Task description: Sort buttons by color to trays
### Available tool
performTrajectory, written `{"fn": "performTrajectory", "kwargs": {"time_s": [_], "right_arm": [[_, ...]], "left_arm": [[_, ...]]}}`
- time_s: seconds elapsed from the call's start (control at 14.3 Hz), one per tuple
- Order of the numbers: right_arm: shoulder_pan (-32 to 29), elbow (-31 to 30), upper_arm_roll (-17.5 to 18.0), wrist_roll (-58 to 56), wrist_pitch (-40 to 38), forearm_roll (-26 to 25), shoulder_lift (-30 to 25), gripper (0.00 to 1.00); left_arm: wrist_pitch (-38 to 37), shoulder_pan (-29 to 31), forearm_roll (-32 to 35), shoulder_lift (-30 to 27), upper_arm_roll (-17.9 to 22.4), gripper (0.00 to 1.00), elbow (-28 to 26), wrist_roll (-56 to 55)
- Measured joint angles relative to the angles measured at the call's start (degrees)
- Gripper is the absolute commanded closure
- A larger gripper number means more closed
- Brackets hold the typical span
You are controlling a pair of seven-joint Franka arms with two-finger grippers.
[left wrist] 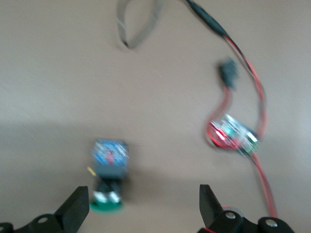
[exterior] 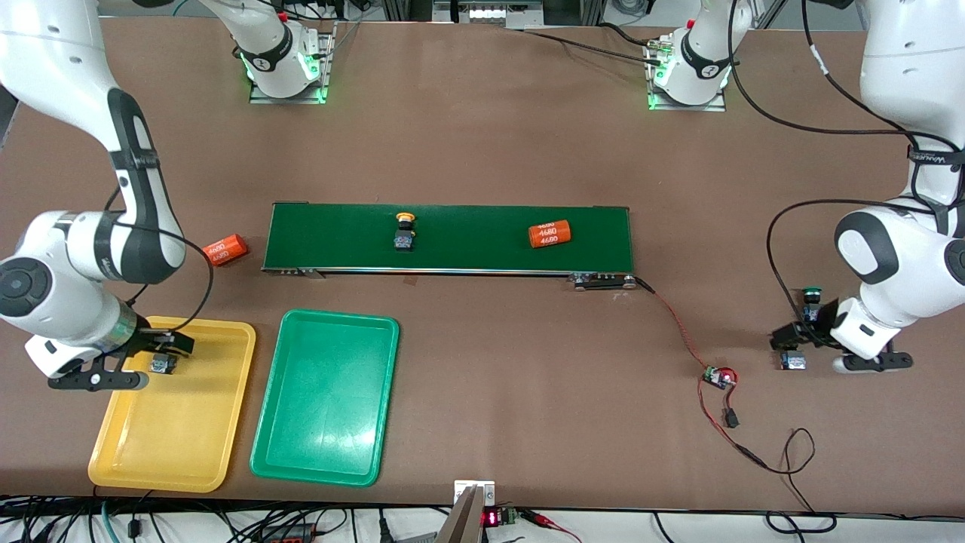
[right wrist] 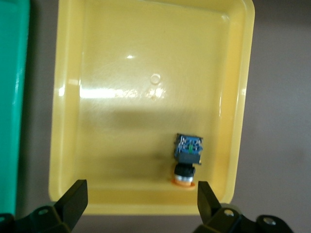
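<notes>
Under the wide-open left gripper (left wrist: 141, 213), a green button (left wrist: 109, 177) lies light and rigid; grasp its black body. The right gripper (right wrist: 141, 206) gapes empty over the yellow tray (right wrist: 68, 145).

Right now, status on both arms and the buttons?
Right gripper open over yellow tray, yellow button lying inside. Left gripper open over green button on table. One yellow button on belt.

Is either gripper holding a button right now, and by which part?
Neither. The right gripper is open above the yellow tray; the left gripper is open.
</notes>
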Motion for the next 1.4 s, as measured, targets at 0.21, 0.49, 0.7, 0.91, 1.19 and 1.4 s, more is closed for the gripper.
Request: {"fn": "performTrajectory", "kwargs": {"time_s": [0.21,0.49,0.7,0.91,1.19,1.4], "right_arm": [[2.5,-4.2,0.1,1.8,-3.4,3.8,-5.5,0.0],[6.5,-14.2,0.2,6.5,-4.0,4.7,-12.1,0.0],[9.0,-22.0,0.4,11.7,-2.7,4.8,-17.0,0.0],[12.2,-27.7,0.6,17.1,-0.1,4.8,-19.9,0.0],[17.2,-33.6,1.5,24.9,7.1,4.8,-21.0,0.0],[20.0,-37.5,3.4,32.1,11.5,4.8,-21.0,0.0]], "left_arm": [[5.4,-0.4,0.0,3.2,0.1,0.0,0.1,0.0],[6.0,-0.6,0.0,4.6,0.5,0.0,0.2,1.6],[6.7,-0.6,0.1,5.2,0.7,0.0,0.2,3.3],[7.1,-0.5,0.1,6.6,0.9,0.0,0.2,7.9],[7.8,-0.6,0.1,8.2,0.9,0.16,0.3,11.7],[7.8,-0.6,0.1,8.2,0.9,0.51,0.7,12.0]]}}
